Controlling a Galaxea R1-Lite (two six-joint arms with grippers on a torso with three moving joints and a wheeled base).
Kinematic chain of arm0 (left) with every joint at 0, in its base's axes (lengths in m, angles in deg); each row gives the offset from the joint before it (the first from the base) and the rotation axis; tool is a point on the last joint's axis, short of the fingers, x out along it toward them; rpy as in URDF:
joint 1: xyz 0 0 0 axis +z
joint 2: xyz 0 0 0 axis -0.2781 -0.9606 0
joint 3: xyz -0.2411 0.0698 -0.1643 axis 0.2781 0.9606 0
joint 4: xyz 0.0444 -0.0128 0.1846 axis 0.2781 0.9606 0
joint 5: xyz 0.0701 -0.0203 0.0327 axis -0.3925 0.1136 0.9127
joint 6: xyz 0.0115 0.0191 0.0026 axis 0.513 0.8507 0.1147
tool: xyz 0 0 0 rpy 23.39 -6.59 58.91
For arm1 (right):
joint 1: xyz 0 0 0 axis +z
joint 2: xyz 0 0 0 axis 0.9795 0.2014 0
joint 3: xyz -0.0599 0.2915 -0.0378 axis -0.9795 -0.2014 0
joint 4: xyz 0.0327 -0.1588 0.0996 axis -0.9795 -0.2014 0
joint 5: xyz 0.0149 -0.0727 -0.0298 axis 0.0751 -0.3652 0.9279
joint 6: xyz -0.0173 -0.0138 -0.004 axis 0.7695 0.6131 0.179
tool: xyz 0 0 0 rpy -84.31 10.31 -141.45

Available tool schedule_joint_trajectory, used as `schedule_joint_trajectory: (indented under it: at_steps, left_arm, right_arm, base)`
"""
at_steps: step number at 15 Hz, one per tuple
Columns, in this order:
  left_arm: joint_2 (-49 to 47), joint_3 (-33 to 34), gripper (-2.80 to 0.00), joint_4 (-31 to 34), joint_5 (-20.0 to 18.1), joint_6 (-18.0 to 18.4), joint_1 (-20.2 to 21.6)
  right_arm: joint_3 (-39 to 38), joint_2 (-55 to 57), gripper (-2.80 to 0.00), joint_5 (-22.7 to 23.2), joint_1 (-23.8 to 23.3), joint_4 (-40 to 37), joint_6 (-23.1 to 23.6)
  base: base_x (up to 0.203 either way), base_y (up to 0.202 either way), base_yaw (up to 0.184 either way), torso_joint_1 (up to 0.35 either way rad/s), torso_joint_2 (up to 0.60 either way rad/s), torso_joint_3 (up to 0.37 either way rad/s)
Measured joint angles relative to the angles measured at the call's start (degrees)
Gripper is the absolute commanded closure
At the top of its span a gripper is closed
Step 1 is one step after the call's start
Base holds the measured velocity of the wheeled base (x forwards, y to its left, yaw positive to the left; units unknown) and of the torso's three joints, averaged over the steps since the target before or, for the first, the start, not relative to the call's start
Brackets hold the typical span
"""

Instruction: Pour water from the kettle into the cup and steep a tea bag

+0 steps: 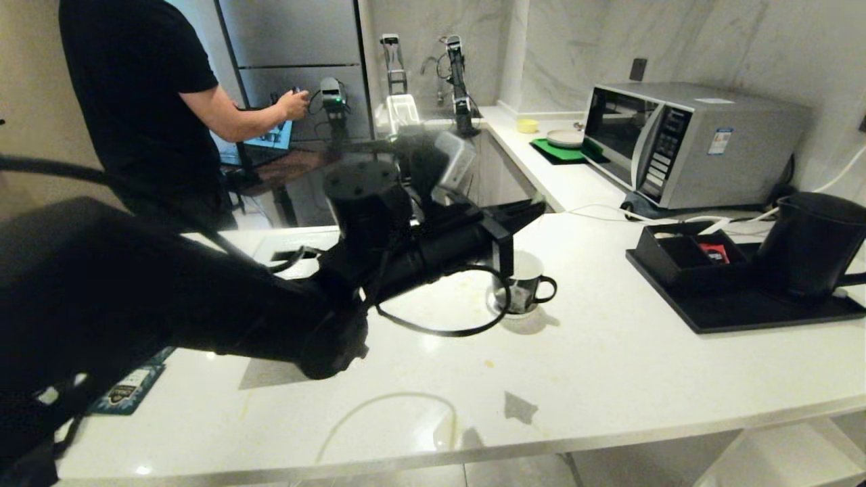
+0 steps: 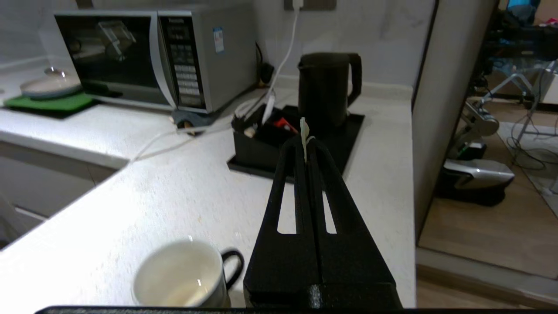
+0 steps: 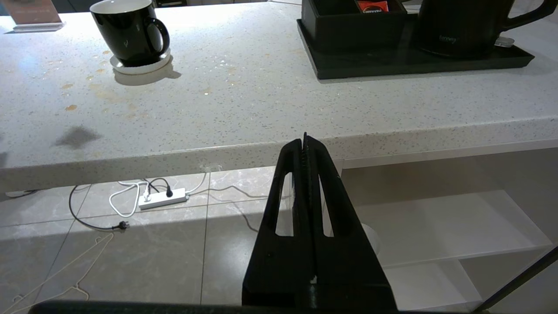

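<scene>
We are pinching the tag [image 2: 304, 131] in our left gripper [image 2: 305, 146] above the cup [image 1: 524, 287], the bag [image 1: 515, 295] seemingly hanging inside, while our right gripper [image 3: 305, 146] is idling closed by the counter's edge.

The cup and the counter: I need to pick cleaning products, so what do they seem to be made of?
The cup looks like glazed ceramic: glossy black outside with highlights, white inside. The counter looks like polished speckled stone or quartz composite, since it reflects light.

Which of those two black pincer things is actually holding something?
The left tool: a pale green tag is pinched at its tips, above the cup. The right tool hangs shut on nothing by the counter's edge.
</scene>
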Motion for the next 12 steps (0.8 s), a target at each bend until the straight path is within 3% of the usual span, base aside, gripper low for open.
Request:
schedule_joint_trajectory:
  at_steps: [12]
  left_arm:
    - [-11.7, -19.1, 0.00, 3.0, 0.1, 0.0, 2.3]
  right_arm:
    - [0.0, 0.0, 0.00, 0.0, 0.0, 0.0, 0.0]
  base:
    - [0.000, 0.000, 0.000, 0.000, 0.00, 0.000]
